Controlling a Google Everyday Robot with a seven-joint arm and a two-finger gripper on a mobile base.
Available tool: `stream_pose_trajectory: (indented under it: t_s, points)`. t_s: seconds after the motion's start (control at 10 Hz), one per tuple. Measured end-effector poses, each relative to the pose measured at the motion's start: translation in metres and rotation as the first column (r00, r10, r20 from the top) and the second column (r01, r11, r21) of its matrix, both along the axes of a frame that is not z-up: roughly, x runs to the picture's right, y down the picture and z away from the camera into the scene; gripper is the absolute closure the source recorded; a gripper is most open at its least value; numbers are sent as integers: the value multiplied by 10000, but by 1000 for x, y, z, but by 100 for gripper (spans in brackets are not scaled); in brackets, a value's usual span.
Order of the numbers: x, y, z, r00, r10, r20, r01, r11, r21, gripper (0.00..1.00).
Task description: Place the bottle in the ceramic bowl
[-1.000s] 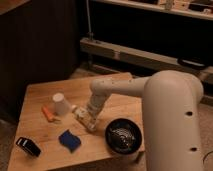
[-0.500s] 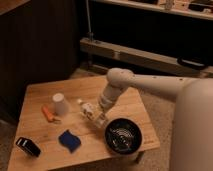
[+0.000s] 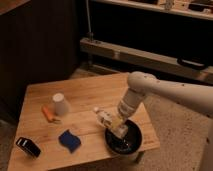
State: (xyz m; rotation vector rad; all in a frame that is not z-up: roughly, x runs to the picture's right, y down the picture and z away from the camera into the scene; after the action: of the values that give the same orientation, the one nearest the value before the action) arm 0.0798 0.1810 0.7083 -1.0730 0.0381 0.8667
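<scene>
A small wooden table point(image 3: 85, 95) stands on a speckled floor, in front of dark shelves. The white arm point(image 3: 165, 92) of the robot comes in from the right side and bends down toward the near right corner of the table. At its end, the gripper point(image 3: 119, 125) is low over the left rim of the ceramic bowl point(image 3: 126, 142), which is black and glossy and sits at that corner, close to the table edge. The gripper is closed on the bottle point(image 3: 106, 119) (its grip seems to be at the lower, thicker end of the bottle). The bottle is tilted: its narrow white cap points up and to the left, away from the bowl, and its other end is over the bowl's rim. I cannot tell if the bottle touches the bowl or only hangs just above it. To the left, well apart from the bowl, a white paper cup point(image 3: 60, 104) stands upside down on the table, and an orange object point(image 3: 48, 113) lies just beside it, on its left. Nearer to the front edge lies a blue sponge point(image 3: 69, 140), between the cup and the bowl, and a black object point(image 3: 28, 147) with a pale edge lies at the near left corner.
</scene>
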Motion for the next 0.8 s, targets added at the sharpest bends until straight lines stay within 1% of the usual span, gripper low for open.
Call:
stream_pose_trajectory:
  t_s: [0.1, 0.2, 0.4, 0.5, 0.6, 0.7, 0.8]
  points:
    - [25, 9, -5, 9992, 42, -404, -41, 10000, 24, 81]
    - [39, 16, -6, 9979, 28, -641, -30, 10000, -36, 73]
    - [66, 42, 2, 9924, -211, -1211, 171, 9993, -343, 50]
    - [71, 50, 5, 9905, -330, -1335, 275, 9987, -427, 40]
    - [70, 52, 7, 9896, -403, -1383, 340, 9983, -480, 30]
    - [65, 53, 9, 9892, -457, -1389, 382, 9977, -557, 22]
    - [62, 53, 11, 9893, -471, -1383, 392, 9975, -592, 20]
